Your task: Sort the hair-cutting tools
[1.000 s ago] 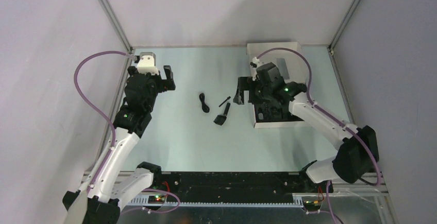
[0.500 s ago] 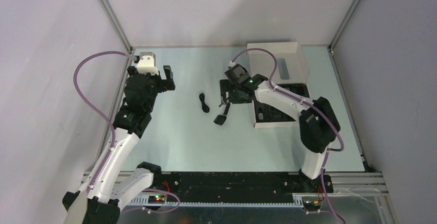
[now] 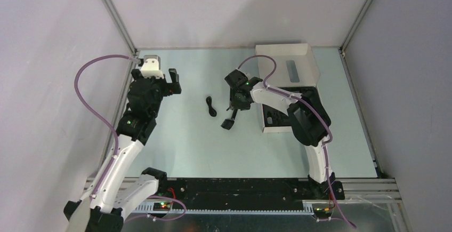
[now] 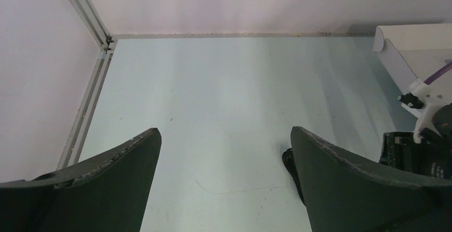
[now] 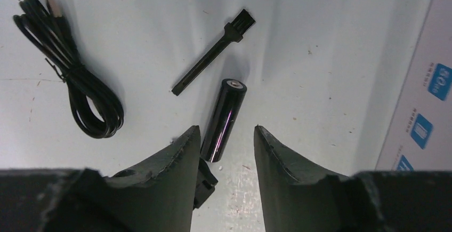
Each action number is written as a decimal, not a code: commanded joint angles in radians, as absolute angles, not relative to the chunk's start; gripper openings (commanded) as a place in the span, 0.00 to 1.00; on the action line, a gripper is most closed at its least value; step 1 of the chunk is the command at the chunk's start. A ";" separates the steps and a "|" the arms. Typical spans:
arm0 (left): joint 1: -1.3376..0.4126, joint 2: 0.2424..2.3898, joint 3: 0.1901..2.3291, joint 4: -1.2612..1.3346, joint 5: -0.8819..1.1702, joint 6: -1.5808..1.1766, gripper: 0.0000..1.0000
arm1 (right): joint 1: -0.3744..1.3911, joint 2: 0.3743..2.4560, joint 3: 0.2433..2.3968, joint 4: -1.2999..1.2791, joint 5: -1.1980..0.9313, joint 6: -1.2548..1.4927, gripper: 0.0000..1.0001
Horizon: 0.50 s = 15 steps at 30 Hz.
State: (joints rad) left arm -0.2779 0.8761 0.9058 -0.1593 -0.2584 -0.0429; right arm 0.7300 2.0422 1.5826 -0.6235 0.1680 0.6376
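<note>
R gripper (image 5: 224, 130) is low over the desk (image 3: 181, 136), near the middle. Its fingers are apart, one on each side of the black clipper (image 5: 224, 120), not squeezing it yet; a small gap shows on one side. Clipper lies flat. Thin brush (image 5: 213, 58) lies just beside it, not touching. Cord (image 5: 69, 77) is in a loop, more twd the left edge. White box (image 3: 298, 64) sits at far right corner. L gripper (image 4: 225, 132) is wide open by far left corner, holding nothing.

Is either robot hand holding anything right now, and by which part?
Nothing yet. The right hand straddles the clipper body with a gap showing; the left hand is open and empty.
</note>
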 commanded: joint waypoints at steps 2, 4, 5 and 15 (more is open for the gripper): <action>-0.287 0.856 0.899 -0.122 -0.263 -0.019 0.98 | 0.732 2.088 1.638 -0.592 0.174 0.686 0.46; -0.287 0.855 0.899 -0.121 -0.262 -0.020 0.98 | 0.729 2.106 1.649 -0.594 0.166 0.693 0.45; -0.288 0.854 0.898 -0.120 -0.261 -0.020 0.98 | 0.727 2.118 1.652 -0.596 0.160 0.696 0.45; -0.290 0.854 0.897 -0.118 -0.256 -0.021 0.98 | 0.708 2.122 1.601 -0.594 0.152 0.695 0.33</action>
